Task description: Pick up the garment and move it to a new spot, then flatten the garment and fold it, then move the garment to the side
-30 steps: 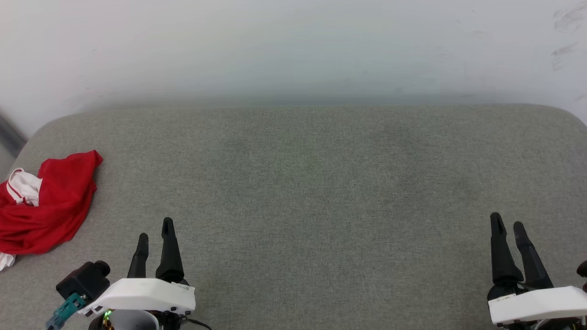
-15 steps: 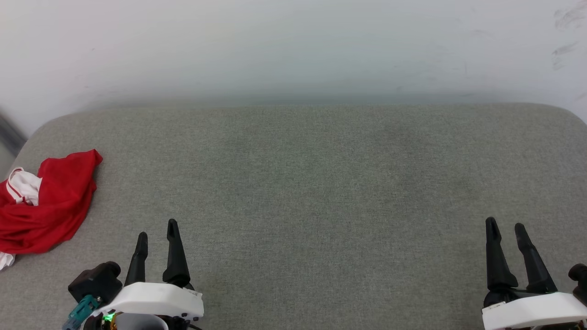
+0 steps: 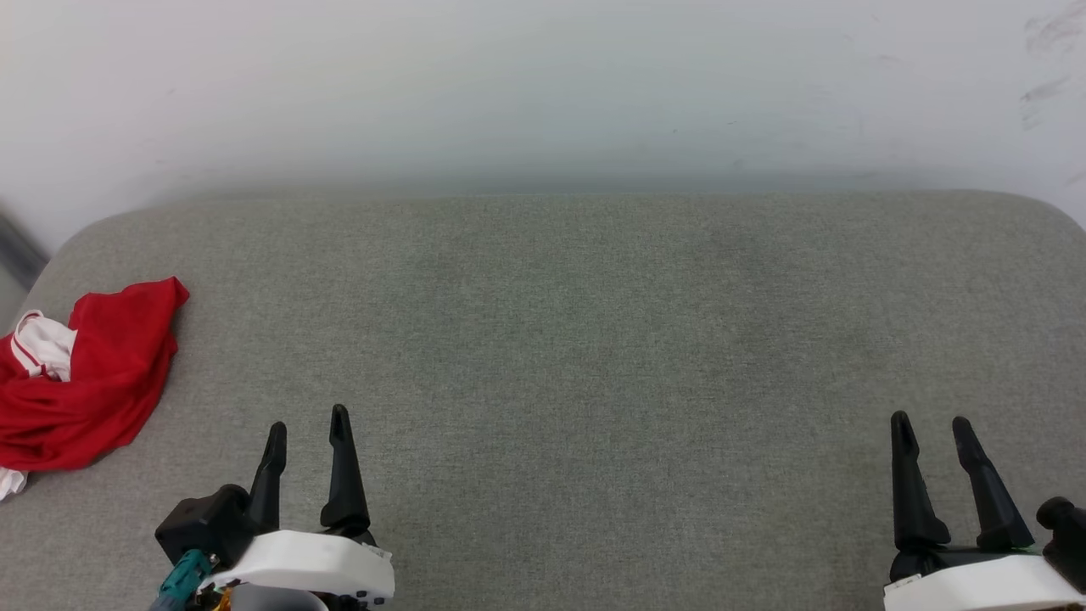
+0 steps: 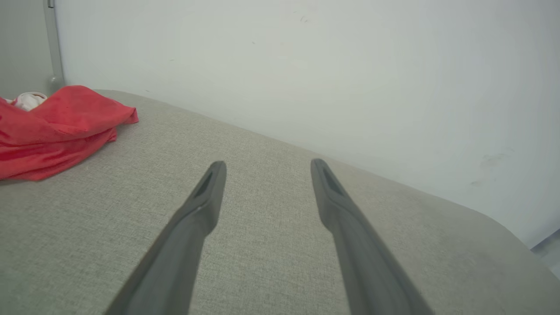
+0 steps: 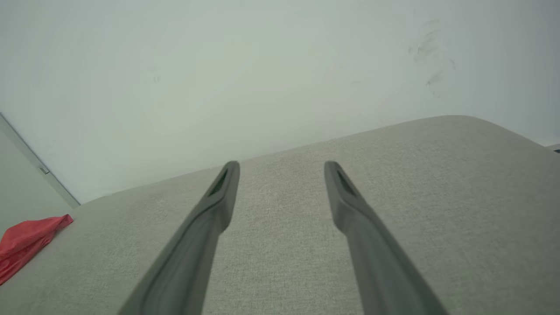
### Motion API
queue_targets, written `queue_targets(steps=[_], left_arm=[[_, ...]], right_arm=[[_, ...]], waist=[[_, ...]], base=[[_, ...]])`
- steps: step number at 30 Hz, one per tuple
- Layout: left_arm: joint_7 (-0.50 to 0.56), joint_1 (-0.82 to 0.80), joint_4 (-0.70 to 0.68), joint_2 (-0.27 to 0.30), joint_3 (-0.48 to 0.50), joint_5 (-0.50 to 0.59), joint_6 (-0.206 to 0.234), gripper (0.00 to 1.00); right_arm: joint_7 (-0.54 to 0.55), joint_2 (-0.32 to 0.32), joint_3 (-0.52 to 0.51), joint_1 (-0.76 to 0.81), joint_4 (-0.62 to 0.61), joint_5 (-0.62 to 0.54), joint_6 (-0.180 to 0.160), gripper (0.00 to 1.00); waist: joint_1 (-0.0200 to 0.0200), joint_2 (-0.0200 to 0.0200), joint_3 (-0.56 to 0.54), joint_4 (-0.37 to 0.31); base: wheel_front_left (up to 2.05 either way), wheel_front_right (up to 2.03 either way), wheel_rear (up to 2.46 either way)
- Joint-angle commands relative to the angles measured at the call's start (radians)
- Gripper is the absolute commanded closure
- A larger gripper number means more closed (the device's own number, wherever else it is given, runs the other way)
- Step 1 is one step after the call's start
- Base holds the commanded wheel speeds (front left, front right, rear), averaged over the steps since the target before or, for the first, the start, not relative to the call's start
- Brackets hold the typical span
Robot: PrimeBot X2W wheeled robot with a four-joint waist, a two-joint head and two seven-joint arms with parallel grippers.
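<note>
The garment (image 3: 85,373) lies crumpled at the left edge of the cushion (image 3: 594,339), untouched. Left gripper (image 3: 308,418) and right gripper (image 3: 930,420) hover over its near edge, fingers spread and empty, likely poised so the left can reach the heap.

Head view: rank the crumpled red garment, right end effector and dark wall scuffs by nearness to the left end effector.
From the left end effector:
1. Crumpled red garment, far left.
2. Right end effector, far right.
3. Dark wall scuffs, top right.
</note>
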Motion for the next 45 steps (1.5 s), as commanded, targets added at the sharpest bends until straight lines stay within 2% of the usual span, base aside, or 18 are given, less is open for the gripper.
queue_targets(steps=[1, 34, 45], left_arm=[[-0.011, 0.006, -0.006, 0.003, -0.003, 0.027, -0.003, 0.0], [-0.073, 0.033, 0.019, 0.003, -0.03, 0.24, 0.02, 0.0], [-0.078, 0.036, 0.038, 0.003, -0.027, 0.229, 0.023, 0.0]], right_arm=[[-0.012, -0.001, 0.004, 0.011, -0.012, -0.031, 0.0, 0.0], [-0.074, -0.001, 0.014, 0.055, -0.025, -0.212, 0.0, 0.0], [-0.079, -0.001, 0.013, 0.058, -0.021, -0.213, 0.0, 0.0]], waist=[[0.0, 0.0, 0.0, 0.0], [0.0, 0.0, 0.002, -0.003], [0.0, 0.0, 0.001, -0.004]], base=[[0.0, 0.0, 0.0], [0.0, 0.0, 0.0], [0.0, 0.0, 0.0]])
